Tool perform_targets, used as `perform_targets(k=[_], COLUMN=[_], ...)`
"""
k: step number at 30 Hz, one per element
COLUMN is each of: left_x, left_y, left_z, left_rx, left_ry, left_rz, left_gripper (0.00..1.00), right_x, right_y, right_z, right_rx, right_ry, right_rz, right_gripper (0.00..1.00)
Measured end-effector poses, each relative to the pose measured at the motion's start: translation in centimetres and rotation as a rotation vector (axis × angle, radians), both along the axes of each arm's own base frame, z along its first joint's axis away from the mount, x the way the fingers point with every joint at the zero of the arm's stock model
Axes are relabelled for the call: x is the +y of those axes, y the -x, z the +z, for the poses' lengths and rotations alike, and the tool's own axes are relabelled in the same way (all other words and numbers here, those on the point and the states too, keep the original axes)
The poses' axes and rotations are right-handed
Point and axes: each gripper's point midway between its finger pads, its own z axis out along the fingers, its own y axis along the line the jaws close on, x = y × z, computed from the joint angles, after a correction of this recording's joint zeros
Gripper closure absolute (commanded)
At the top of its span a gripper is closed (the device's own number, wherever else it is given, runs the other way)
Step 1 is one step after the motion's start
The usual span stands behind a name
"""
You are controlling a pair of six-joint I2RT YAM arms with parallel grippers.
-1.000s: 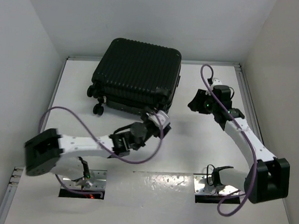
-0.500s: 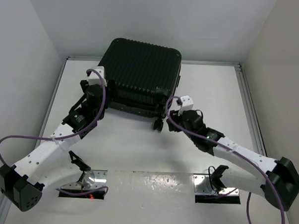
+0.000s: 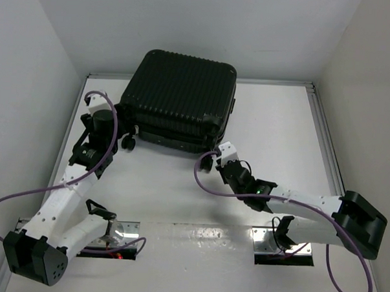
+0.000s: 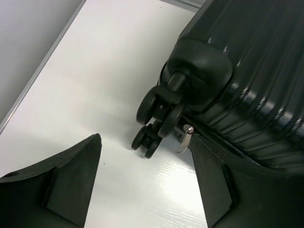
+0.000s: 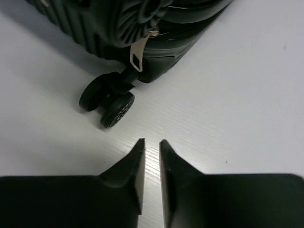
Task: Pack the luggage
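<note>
A white table sits between plain white walls. Purple cables loop off both arms. The luggage lies flat and shut, not fully zipped, at the back of the table, big, black and ribbed, with small wheels. The left gripper is by its left corner, jaws wide apart, holding nothing. The right gripper is near the front wheel, jaws almost together, holding nothing.

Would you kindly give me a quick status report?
Left gripper open by suitcase wheel. Right gripper nearly shut, empty. Suitcase closed. Nothing blocking.
</note>
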Motion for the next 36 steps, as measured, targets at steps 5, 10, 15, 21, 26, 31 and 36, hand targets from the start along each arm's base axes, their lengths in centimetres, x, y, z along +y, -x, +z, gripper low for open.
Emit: perform_targets(k=[5,10,15,21,26,31,36], left_x=[0.6,1.6,3.6,6.7,7.7,7.5,8.0], left_y=[1.5,1.0,-1.6,-3.4,-4.1,-4.5,-4.5], left_z=[-2.8,-4.1,-4.0,-3.9,-4.5,-5.2,-5.1], left_rx=[0.039,0.087,0.148,0.154,0.161,0.172,0.161], left_ry=[0.009,-0.042,-0.093,-0.067,-0.018,0.015,0.033], left_rz=[-0.003,-0.011,0.001,0.052,0.060,0.048,0.060], left_gripper=[0.21,0.15,0.15,0.15,0.15,0.16,0.16], right_x=[-0.5,-0.4,1.4,4.6,7.8,10.7,11.1], right_y=[-0.5,-0.8,-1.8,-1.1,-0.6,-2.9,-7.4], right_z=[0.6,0.2,2.4,3.9,2.4,1.1,1.9], right_rx=[0.000,0.000,-0.015,-0.030,-0.035,-0.030,-0.060], right_ry=[0.004,0.035,-0.018,-0.121,-0.130,-0.086,-0.116], right_rz=[-0.060,-0.059,-0.056,-0.011,0.076,0.066,-0.043], right_gripper=[0.74,0.46,0.78,1.00,1.00,1.00,1.00])
